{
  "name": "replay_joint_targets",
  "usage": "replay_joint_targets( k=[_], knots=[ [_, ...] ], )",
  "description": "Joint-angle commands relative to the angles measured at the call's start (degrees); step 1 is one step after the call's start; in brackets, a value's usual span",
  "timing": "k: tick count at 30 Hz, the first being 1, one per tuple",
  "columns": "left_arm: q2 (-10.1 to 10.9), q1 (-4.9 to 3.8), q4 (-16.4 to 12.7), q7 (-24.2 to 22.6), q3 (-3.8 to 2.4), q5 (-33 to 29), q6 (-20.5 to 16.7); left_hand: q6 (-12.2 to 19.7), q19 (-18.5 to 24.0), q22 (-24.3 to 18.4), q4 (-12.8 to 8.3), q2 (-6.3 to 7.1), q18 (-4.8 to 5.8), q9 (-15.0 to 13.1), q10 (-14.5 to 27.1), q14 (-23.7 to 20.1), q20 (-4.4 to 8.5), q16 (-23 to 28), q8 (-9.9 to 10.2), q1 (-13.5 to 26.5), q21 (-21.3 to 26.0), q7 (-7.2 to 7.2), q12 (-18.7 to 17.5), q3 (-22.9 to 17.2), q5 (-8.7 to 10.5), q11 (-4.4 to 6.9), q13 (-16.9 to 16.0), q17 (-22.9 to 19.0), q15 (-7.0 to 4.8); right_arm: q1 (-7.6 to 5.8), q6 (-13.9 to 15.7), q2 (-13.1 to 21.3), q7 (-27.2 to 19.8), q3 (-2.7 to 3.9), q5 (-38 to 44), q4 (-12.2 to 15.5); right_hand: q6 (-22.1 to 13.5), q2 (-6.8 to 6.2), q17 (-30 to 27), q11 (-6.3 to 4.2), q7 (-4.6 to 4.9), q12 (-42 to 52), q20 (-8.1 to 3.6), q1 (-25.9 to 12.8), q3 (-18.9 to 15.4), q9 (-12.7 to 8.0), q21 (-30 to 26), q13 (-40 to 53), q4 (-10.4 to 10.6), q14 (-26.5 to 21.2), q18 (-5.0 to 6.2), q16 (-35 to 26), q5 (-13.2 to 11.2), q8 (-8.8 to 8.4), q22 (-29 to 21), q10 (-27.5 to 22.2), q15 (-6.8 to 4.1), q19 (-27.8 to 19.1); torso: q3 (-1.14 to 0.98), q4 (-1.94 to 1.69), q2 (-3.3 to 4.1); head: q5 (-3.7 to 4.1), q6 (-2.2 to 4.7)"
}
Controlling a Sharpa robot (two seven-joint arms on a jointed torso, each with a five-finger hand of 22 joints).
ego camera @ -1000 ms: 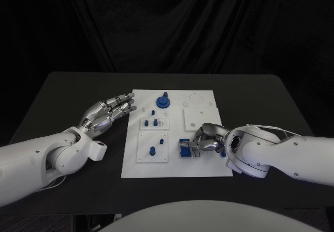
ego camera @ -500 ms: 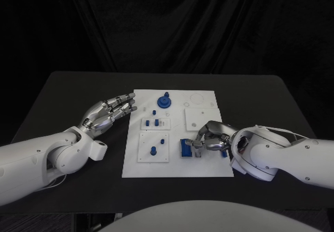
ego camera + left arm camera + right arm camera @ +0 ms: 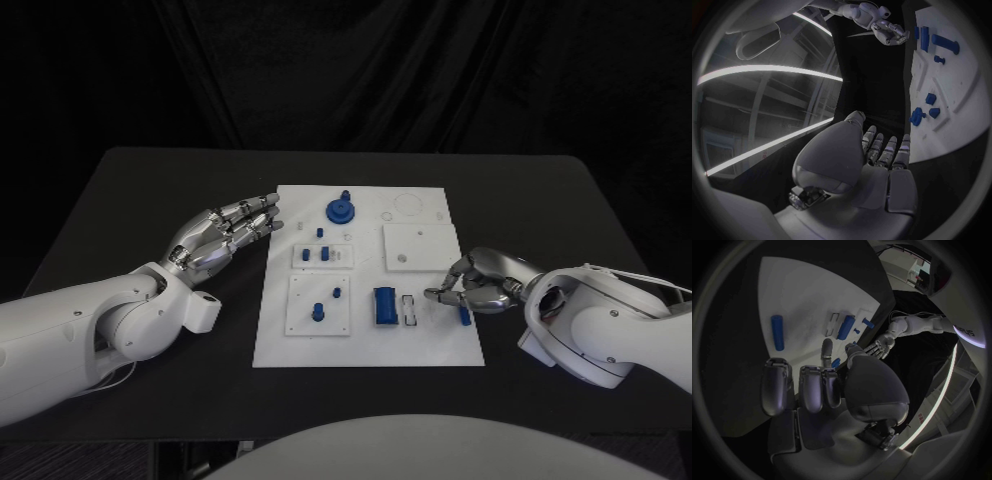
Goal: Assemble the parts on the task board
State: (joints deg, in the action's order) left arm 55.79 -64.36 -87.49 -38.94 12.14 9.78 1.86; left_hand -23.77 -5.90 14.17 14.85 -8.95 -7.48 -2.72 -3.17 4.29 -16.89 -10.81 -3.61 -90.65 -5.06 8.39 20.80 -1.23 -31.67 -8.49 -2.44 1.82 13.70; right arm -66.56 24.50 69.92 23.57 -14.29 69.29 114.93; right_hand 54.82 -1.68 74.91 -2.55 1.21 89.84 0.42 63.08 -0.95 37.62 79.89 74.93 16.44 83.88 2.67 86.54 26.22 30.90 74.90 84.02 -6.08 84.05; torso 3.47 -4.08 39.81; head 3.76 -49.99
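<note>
Table, black, carries the white task board at its centre, with a white arm reaching in from each side.

Left hand hovers just off the board's left edge. Its fingers are straight, close together and grasping nothing; the tips point toward a blue round knob part standing near the board's far edge, a little beyond them.

Right hand sits over the board's right edge with its fingers curled inward. From the head camera I cannot tell whether anything is pinched there. The right wrist camera shows the fingers bent over bare board, apparently holding nothing.

Just below those fingertips a slim blue rod lies flat on the board. Beside it, further from the fingers, lie a blue rectangular block and a narrow pale slot. Small blue pegs stand in a raised plate between the two hands, and another peg stands in a plate nearer the robot.

Risks, as a judgement: the rod lies loose near the board's edge, so a curled finger brushing it could roll it off onto the table. A blind closing grasp might also nudge the block away from its slot. The left hand, held so near the board, could catch the knob if it swings inward.
</note>
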Motion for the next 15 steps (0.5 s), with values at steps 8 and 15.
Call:
replay_joint_targets(
  k=[8, 15],
  knots=[
    [-0.19, 0.1, 0.05, -4.96, -0.04, 0.2, 0.26, -0.31, -0.57, 0.23, 0.08, 0.12, 0.85, -0.08, -0.4, 0.12, 0.01, -0.35, -0.43, -0.49, -0.43, 0.32, 0.39, -0.52, -0.37, -0.05, -0.07, 0.09, 0.59, 0.12, -3.8, 4.44, 12.08, -0.05, 20.68, 1.16, 0.25, -0.69, 10.58, -0.3, -0.17, 0.16, -0.15, 1.5, -1.02, -0.02, 2.73, 15.07, 0.13, 5.26, -0.84, 0.98, 3.75, 0.1, 12.7, 5.98, -0.08, 3.19, 0.05, -0.01, -0.01, 0.54, -0.01],
    [-0.47, 0.11, 0.15, -4.79, -0.03, 0.2, 0.48, -0.39, -0.86, 0.54, 0.04, 0.15, 1.03, -0.09, -0.46, 0.28, 0.0, -0.61, -0.47, -0.5, -0.62, 0.37, 0.46, -0.75, -0.46, -0.08, -0.07, 0.12, 0.79, 0.15, -5.31, 4.54, 14.43, -0.05, 25.02, 1.15, 0.21, -0.99, 10.59, -0.3, -0.17, 0.16, -0.19, 1.69, -1.25, -0.16, 2.79, 15.07, 0.09, 5.27, -0.85, 1.01, 4.61, -0.18, 12.71, 5.98, -0.1, 3.22, 0.06, -0.07, 0.0, 1.04, -0.01]
  ],
)
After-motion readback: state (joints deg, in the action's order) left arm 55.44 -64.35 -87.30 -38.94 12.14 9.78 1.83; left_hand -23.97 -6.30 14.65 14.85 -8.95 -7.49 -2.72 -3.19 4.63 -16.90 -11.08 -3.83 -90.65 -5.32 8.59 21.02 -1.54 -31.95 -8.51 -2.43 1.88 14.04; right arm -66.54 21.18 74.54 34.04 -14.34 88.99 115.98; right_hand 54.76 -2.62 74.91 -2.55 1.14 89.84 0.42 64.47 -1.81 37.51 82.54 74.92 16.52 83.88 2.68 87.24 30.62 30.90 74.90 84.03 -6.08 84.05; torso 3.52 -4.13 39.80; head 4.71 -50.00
